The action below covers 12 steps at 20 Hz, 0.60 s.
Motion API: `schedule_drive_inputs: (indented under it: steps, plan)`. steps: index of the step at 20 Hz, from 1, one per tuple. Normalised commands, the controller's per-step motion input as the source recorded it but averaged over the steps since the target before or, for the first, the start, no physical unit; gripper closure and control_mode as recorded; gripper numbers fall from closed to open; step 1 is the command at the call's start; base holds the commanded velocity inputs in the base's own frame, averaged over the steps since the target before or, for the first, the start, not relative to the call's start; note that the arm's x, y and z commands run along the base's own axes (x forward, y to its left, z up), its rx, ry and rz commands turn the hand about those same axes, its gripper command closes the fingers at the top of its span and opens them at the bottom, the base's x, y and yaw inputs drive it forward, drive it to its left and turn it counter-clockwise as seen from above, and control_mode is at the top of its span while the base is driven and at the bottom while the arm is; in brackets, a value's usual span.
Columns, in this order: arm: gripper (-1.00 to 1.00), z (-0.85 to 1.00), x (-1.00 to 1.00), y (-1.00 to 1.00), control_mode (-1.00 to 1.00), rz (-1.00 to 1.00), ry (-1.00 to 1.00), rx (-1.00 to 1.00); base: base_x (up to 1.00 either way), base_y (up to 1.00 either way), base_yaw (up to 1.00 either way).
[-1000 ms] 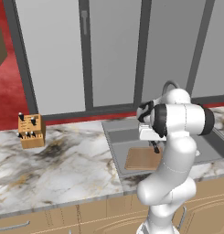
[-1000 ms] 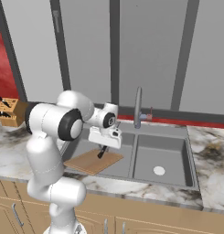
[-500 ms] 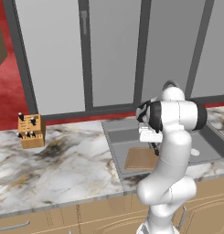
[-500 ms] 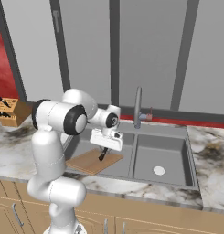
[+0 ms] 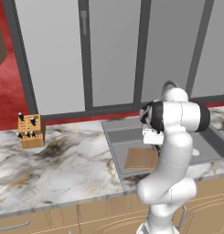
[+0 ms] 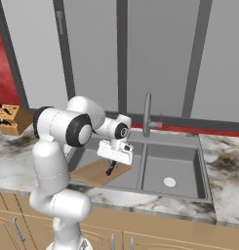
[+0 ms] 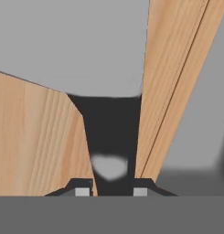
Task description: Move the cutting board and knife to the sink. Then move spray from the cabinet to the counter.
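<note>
Over the sink (image 6: 182, 146), narrowed fingers (image 6: 111, 167) pinch the knife (image 7: 109, 137) handle.

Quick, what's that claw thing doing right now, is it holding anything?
Gripper: closed on the knife by its black handle, above the cutting board in the sink.

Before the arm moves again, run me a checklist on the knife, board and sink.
1. Knife between the fingertips of the gripper: ok, black handle sits there, grey blade ahead.
2. Jaws closed on the handle: ok.
3. Cutting board in the sink: ok, propped slantwise against the left basin's front wall.
4. Knife over the sink: ok, above the board.
5. Knife clear of the board: cannot tell.
6. Faucet clear of the arm: ok.
</note>
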Motion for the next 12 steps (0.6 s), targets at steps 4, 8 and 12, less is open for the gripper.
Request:
schedule_drive_inputs:
  steps: [4,8,12]
  plan:
    - [1.0,-0.1,-0.43,-0.01,-1.0,0.0,0.0,0.0,0.0,0.0,0.0]
    - [1.0,-0.1,-0.41,0.0,-1.0,0.0,0.02,0.0,0.0,0.0,0.0]
    - [1.0,-0.13,-0.3,0.0,-1.0,0.0,0.07,0.0,0.0,0.0,0.0]
